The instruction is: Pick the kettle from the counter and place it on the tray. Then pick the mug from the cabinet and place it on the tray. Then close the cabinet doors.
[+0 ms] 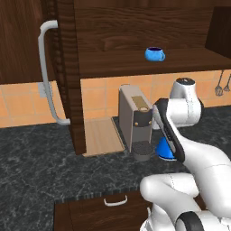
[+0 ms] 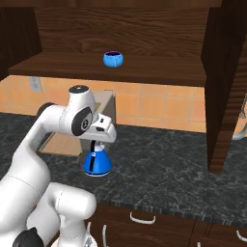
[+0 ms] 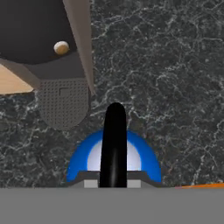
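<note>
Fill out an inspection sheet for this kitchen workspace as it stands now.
Surface: dark marbled counter, bare to the right of the kettle.
Job's things: blue kettle on the counter beside the coffee machine; tray bare, left of the machine; mug on the cabinet shelf; cabinet doors open.
Clutter: grey coffee machine.
Grippers: gripper down on the kettle, fingers shut on its black handle.
Cables: nothing seen.
Surroundings: orange tiled wall, utensils hanging at right, drawers below.
</note>
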Tool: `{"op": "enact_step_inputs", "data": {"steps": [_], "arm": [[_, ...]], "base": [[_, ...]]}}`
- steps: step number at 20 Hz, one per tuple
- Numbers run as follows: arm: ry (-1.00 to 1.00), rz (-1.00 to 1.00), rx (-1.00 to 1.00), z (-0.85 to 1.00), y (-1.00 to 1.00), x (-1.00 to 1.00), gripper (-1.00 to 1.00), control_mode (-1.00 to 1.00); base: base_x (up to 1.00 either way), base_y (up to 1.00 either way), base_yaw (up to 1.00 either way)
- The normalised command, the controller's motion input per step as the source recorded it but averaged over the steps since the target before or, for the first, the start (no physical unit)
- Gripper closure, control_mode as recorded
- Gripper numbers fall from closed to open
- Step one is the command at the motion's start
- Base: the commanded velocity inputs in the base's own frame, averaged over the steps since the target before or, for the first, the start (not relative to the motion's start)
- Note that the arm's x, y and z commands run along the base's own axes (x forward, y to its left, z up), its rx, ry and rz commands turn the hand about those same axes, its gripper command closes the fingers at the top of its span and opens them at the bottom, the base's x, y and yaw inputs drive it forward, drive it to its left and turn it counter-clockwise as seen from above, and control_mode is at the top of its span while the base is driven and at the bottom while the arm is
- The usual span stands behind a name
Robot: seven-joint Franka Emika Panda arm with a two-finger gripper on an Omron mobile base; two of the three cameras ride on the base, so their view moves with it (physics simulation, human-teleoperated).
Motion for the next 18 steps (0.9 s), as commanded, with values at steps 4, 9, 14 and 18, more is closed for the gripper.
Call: {"op": "enact_step_inputs", "data": {"steps": [4, 9, 14, 18], "arm": [[-0.11, -0.25, -0.12, 0.17, 1.00, 0.00, 1.00, -1.00], [0.04, -0.10, -0.04, 0.00, 0.47, 0.03, 1.00, -1.00], [0.04, 0.00, -0.01, -0.03, 0.42, 0.01, 1.00, -1.00], [0.00, 0.00, 0.00, -0.13, 0.99, 0.00, 1.00, -1.00]], "base": [[0.00, 0.00, 0.00], [0.00, 0.00, 0.00], [0.00, 0.00, 0.00], [0.00, 0.00, 0.00]]}}
